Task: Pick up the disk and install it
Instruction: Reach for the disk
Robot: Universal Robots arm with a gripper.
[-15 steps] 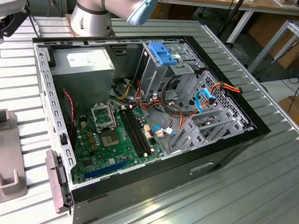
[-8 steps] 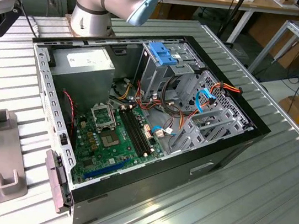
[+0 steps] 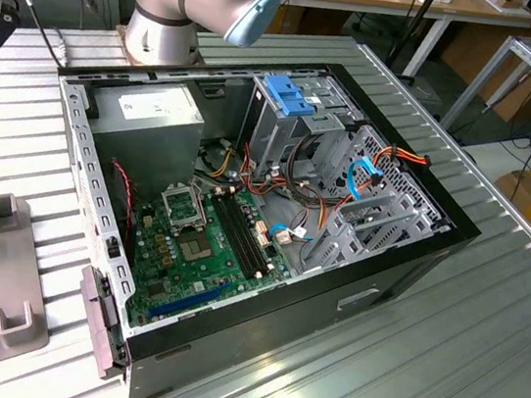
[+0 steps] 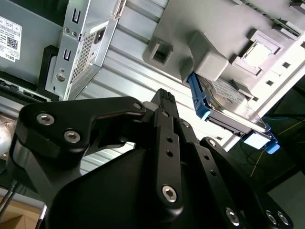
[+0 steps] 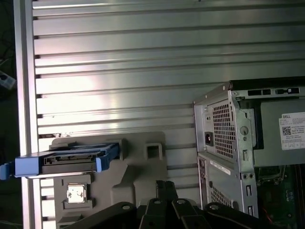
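Gripper (image 5: 166, 187): jaws closed together, grasping nothing, poised near the grey holder (image 5: 138, 167) and apart from it. The disk (image 5: 71, 160) stands on edge in a slot at the holder's end, in its blue carrier frame (image 5: 28, 166), untouched. The open computer case (image 5: 228, 143) sits just beside the holder.

Judgement: the step in hand is the approach to the pick. A sound grasp needs the jaws square across the disk's flat faces, clear of the holder's walls.

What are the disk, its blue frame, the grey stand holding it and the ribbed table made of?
The disk looks like bare silver metal, shiny with glints. Its blue frame seems plastic: matte, evenly coloured. The grey stand is probably moulded plastic, dull with rounded edges. The table appears to be aluminium: pale, ribbed, with bright glare.
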